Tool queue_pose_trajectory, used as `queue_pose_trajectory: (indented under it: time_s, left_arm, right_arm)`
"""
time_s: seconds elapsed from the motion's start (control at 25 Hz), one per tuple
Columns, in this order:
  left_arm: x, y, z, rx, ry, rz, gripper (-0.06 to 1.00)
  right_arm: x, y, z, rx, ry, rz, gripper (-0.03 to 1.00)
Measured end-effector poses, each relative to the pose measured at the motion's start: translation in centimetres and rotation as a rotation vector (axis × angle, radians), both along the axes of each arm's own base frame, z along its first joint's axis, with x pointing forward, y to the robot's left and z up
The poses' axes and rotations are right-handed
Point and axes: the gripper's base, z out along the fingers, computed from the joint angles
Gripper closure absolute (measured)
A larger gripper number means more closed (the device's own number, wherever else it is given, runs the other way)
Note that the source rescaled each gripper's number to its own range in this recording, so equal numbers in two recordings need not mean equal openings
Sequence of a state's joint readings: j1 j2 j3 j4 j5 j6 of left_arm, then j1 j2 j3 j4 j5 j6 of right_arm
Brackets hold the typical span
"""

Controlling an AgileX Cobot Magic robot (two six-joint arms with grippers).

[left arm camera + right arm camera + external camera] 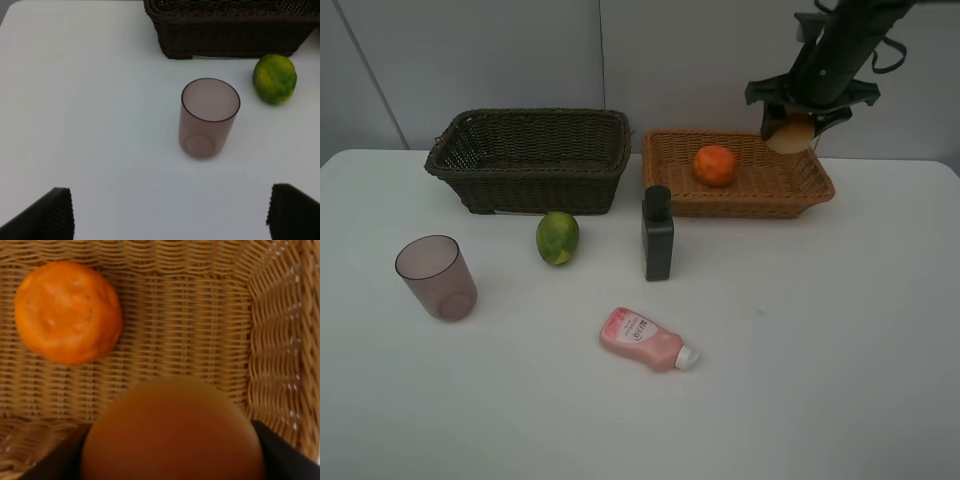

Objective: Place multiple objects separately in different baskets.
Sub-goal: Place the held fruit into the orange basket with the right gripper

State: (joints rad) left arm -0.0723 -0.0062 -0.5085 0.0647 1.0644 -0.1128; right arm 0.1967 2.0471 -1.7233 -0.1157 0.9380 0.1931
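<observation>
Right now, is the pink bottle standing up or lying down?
Lying down. The pink bottle rests on its side on the table, label facing up.

We find print only on the pink bottle (642, 339): a front label (636, 330) with dark lettering, too small for us to read.

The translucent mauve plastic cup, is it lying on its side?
No, the mauve plastic cup stands upright on the white table, mouth up.
</observation>
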Motion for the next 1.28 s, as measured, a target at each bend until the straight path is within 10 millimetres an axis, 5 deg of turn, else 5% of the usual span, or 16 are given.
queue_pose_trajectory:
  time_s: [0.48,0.96,1.16,1.28]
  left_arm:
    - [0.0,0.0,0.0,0.000,0.000,0.000,-0.06]
    - [0.0,0.0,0.0,0.000,0.000,0.000,-0.06]
    - [0.0,0.0,0.0,0.000,0.000,0.000,-0.06]
    - [0.0,0.0,0.0,0.000,0.000,0.000,-0.06]
  right_arm:
    - [2.8,0.7,-7.7,0.008,0.009,0.017,0.56]
    - [3.4,0.8,-8.4,0.015,-0.035,0.026,0.56]
    - [3.4,0.8,-8.4,0.014,-0.036,0.027,0.23]
    - [3.4,0.8,-8.0,0.015,-0.044,0.028,0.14]
